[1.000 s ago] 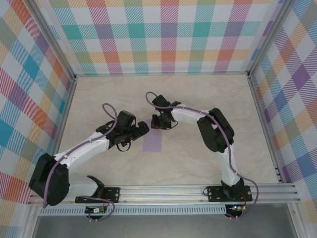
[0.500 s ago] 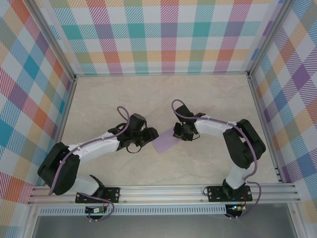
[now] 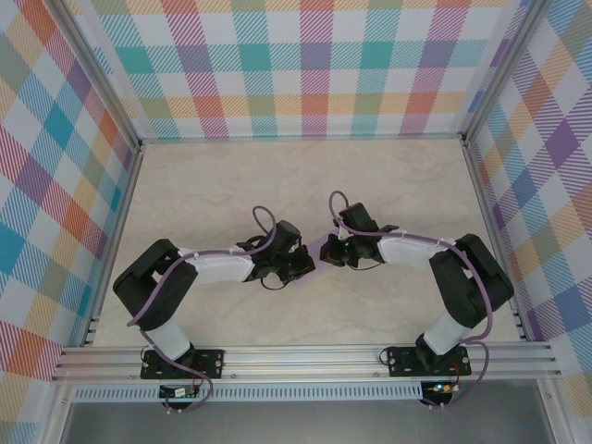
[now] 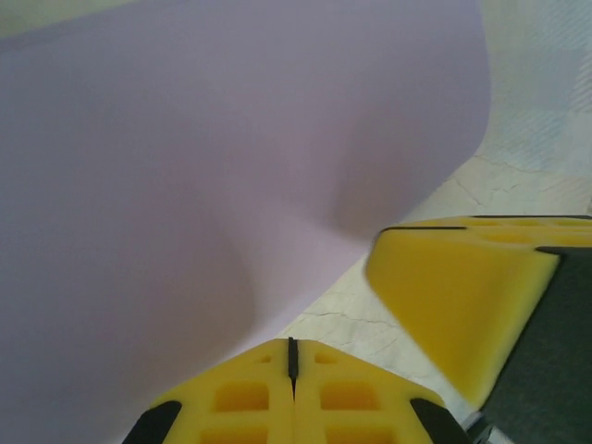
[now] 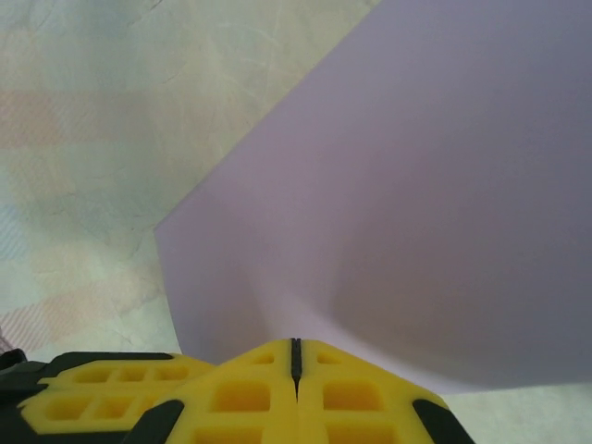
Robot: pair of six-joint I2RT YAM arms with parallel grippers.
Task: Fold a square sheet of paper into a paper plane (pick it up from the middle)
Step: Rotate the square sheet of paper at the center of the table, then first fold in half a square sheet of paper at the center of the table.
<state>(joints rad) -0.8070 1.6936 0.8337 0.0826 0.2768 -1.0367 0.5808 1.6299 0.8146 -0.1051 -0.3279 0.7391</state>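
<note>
The lavender square sheet of paper [image 4: 185, 185] hangs bowed at my two grippers, lifted off the table. My left gripper [image 4: 292, 356] has its yellow jaws pressed together at the sheet's near edge. My right gripper [image 5: 296, 356] is shut close beside the left one, and the sheet [image 5: 416, 203] spreads away from its tips. From above, the left gripper [image 3: 302, 264] and right gripper [image 3: 331, 252] almost meet at mid-table, with only a sliver of the sheet [image 3: 320, 249] showing between them. No paper plane shape is visible; the sheet looks uncreased.
The beige marbled table [image 3: 231, 185] lies open on every side of the grippers. Plaid walls [image 3: 296, 65] and aluminium rails [image 3: 305, 356] enclose it. A yellow finger of the right gripper [image 4: 462, 296] sits close beside the left one.
Both arms have drawn in towards mid-table. The left gripper has gone from open to shut at the sheet's edge. The sheet, flat a second ago, is now lifted and mostly hidden between the grippers.
</note>
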